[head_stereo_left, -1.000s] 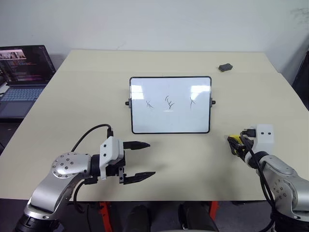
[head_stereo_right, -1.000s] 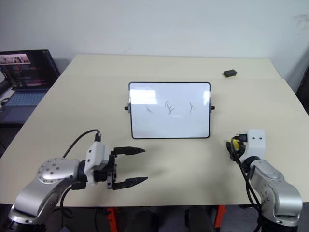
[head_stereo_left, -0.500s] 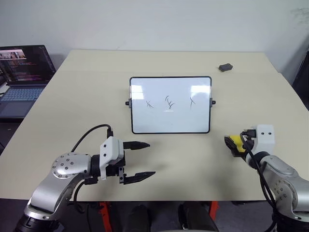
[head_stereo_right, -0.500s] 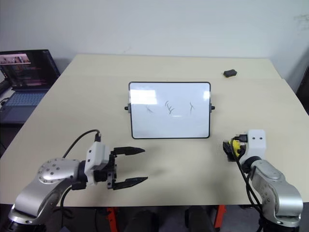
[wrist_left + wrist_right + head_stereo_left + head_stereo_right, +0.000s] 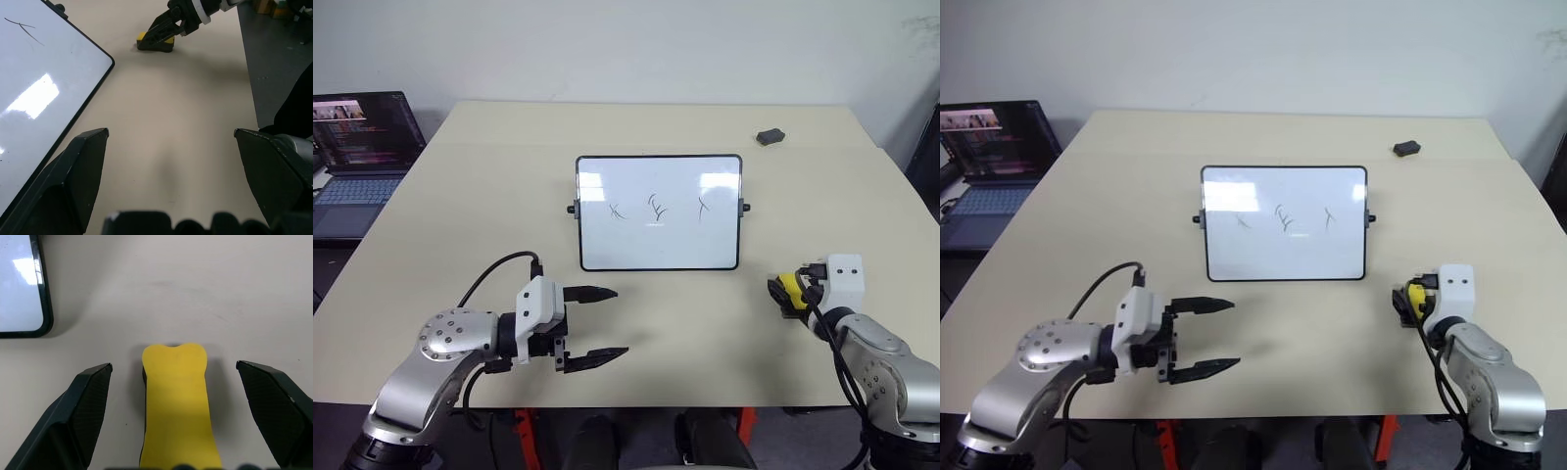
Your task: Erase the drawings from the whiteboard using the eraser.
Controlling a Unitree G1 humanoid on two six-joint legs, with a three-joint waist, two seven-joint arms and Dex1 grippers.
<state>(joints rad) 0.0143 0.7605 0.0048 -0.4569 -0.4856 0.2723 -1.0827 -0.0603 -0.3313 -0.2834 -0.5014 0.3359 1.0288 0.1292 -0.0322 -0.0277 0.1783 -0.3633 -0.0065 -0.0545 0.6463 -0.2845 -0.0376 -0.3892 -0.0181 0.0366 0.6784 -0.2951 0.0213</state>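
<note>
Near the table's [image 5: 431, 196] front edge on the left, the left gripper [image 5: 597, 323] hovers with its jaws wide apart and empty. At mid-table the whiteboard [image 5: 658, 212] stands propped, its three drawings [image 5: 656, 207] unerased. Toward the right edge the yellow eraser [image 5: 178, 401] lies flat on the tabletop between the spread fingers of the right gripper [image 5: 178, 382], which are clear of it. By the far right corner sits a small dark lump [image 5: 770, 136].
</note>
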